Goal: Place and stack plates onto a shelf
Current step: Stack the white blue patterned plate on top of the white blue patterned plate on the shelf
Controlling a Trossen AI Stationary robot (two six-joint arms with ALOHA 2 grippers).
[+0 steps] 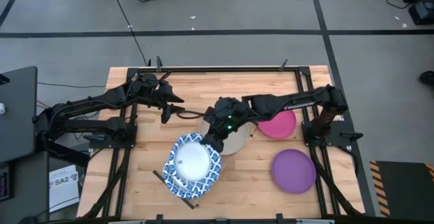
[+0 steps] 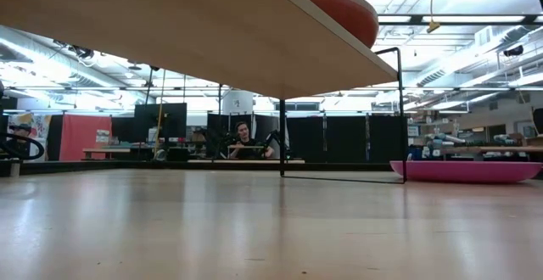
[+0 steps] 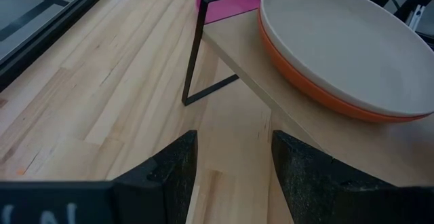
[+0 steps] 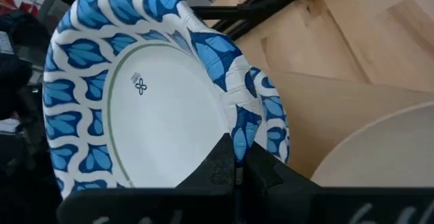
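The shelf stands on the table, and the low view shows its underside. A beige plate lies in an orange plate on one end of it. My right gripper is shut on the top blue-rimmed white plate, which sits over another blue-rimmed plate at the shelf's other end. My left gripper is open and empty, above the table just left of the shelf. A magenta plate and a purple plate lie on the table to the right. My right gripper pinches the top blue-rimmed plate's rim between its two fingers, on the side nearest the beige plate. The rim is creased at the fingers. The plate is tilted over the blue-rimmed plate below; whether it is lifted clear of it I cannot tell.
The shelf's thin black rod supports stand on the table. Black frame rails run along the table's edges. In the low view a person sits far off in the room.
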